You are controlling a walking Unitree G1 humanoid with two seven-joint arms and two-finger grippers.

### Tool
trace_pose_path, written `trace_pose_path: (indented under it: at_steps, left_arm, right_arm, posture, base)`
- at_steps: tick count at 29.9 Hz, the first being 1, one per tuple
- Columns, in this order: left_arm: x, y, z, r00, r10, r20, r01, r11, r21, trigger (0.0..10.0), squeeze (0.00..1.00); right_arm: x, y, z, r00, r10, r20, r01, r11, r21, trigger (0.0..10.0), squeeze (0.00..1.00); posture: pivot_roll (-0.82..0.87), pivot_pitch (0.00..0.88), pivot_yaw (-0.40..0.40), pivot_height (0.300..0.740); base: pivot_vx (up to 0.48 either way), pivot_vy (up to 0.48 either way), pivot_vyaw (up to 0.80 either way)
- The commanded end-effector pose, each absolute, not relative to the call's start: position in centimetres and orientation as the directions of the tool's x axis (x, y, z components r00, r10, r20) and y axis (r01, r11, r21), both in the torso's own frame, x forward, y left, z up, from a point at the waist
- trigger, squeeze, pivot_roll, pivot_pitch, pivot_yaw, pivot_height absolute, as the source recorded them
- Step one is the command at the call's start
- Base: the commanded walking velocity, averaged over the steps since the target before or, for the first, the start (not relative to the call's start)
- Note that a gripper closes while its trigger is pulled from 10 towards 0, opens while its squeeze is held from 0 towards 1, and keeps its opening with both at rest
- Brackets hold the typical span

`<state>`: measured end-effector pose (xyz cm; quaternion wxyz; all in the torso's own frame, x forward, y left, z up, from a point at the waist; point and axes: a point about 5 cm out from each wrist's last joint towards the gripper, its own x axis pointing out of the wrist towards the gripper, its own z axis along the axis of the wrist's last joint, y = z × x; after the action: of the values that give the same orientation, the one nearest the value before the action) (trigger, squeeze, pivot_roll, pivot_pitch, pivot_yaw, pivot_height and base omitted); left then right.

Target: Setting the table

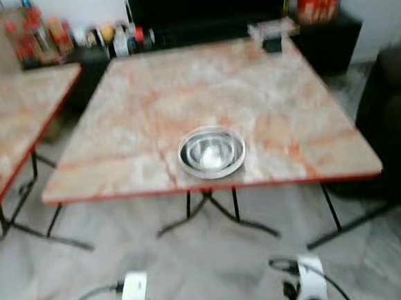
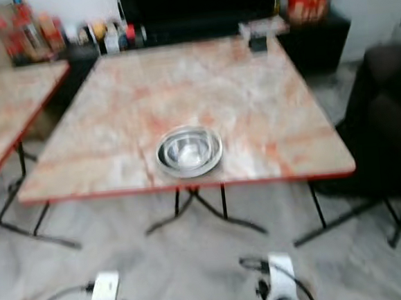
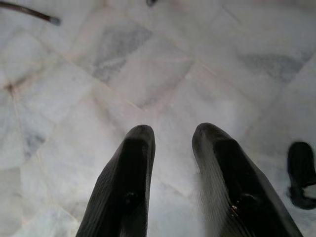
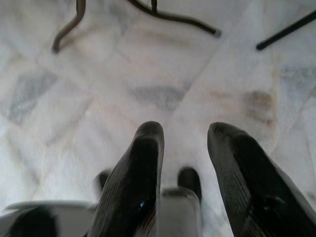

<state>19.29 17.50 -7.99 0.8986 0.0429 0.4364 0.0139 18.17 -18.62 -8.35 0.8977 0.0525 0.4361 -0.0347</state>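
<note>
Bowl [image 1: 212,152] sat mid-frame near the table's [image 1: 134,106] front edge. Both arms hung low over the floor [image 3: 148,74], left gripper [image 3: 170,136] and right gripper [image 4: 185,133] fingers apart, holding nothing.

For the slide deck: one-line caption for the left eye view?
Steel bowl near the front edge of a marble-patterned folding table, both arms hanging low.

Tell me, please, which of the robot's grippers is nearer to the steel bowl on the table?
Right, narrowly. The steel bowl sits near the table's front edge; the right gripper hangs low, just right of it, and the left gripper hangs farther off to its left.
</note>
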Motion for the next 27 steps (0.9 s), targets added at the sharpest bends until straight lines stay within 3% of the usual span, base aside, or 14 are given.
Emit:
trace_pose_path:
  at_steps: [1,12,16,27]
  left_arm:
    - [19.3,18.2,-7.9,0.614,0.081,-0.785,0.010,0.994,0.111,10.0,0.00]
    - [20.2,18.2,-7.5,0.631,0.076,-0.772,0.024,0.993,0.117,10.0,0.00]
    - [20.2,18.3,-7.4,0.632,0.077,-0.771,0.024,0.993,0.118,10.0,0.00]
    - [20.4,18.6,-7.3,0.636,0.081,-0.768,0.031,0.991,0.130,10.0,0.00]
  right_arm:
    - [18.3,-17.9,-8.4,0.619,-0.003,-0.786,0.111,0.990,0.084,10.0,0.00]
    - [18.3,-17.5,-8.4,0.618,-0.009,-0.786,0.135,0.986,0.095,10.0,0.00]
    - [18.0,-17.4,-8.6,0.608,-0.006,-0.794,0.145,0.984,0.103,10.0,0.00]
    - [18.1,-17.1,-8.6,0.616,-0.006,-0.787,0.137,0.986,0.099,10.0,0.00]
  posture:
    - [-0.20,0.000,0.076,0.740]
    - [-0.21,0.000,0.098,0.740]
    - [-0.21,0.000,0.101,0.740]
    - [-0.22,0.000,0.113,0.740]
  base:
    - [0.000,0.326,0.00]
    - [0.000,0.382,0.00]
    - [0.000,0.480,-0.80]
    - [0.000,0.480,0.00]
